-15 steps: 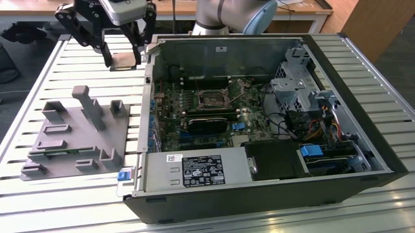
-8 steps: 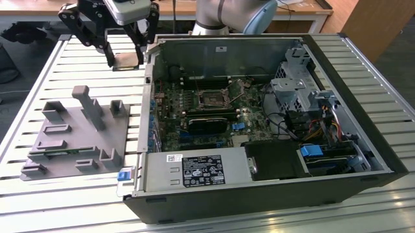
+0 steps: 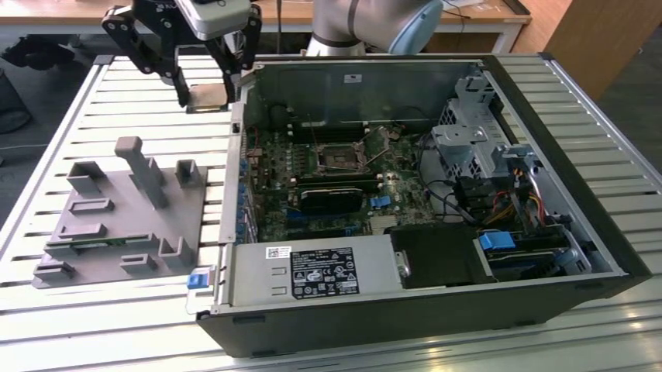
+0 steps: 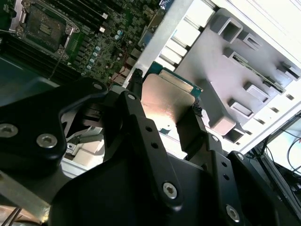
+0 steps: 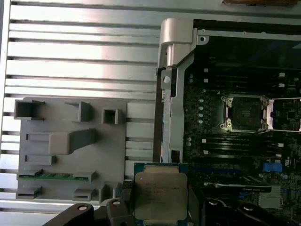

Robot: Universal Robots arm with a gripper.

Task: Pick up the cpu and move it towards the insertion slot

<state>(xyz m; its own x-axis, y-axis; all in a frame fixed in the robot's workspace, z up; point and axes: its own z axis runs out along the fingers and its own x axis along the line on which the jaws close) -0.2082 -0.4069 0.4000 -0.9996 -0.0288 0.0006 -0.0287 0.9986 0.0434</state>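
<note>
My gripper [image 3: 210, 99] hangs above the slatted table, just outside the open computer case's wall on the exterior view's left. It is shut on the cpu [image 3: 207, 94], a flat square chip with a silver-grey metal top [image 5: 160, 192] and a green rim. The second wrist view has the cpu [image 4: 164, 99] level between the two black fingers [image 4: 134, 101], one on each opposite edge. The insertion slot [image 3: 339, 155] is a square black socket with a thin metal frame on the motherboard inside the case. It lies open in both wrist views [image 5: 244, 113] [image 4: 44, 26], some way from the chip.
The case wall [image 5: 169, 84] stands between the gripper and the motherboard. A grey fixture plate [image 3: 114, 225] with upright blocks lies on the slatted table [image 3: 93, 101]. Inside the case are a long black card [image 3: 331, 198], a blue connector [image 3: 379, 201], drive cages [image 3: 476, 147] and a power supply [image 3: 310, 271].
</note>
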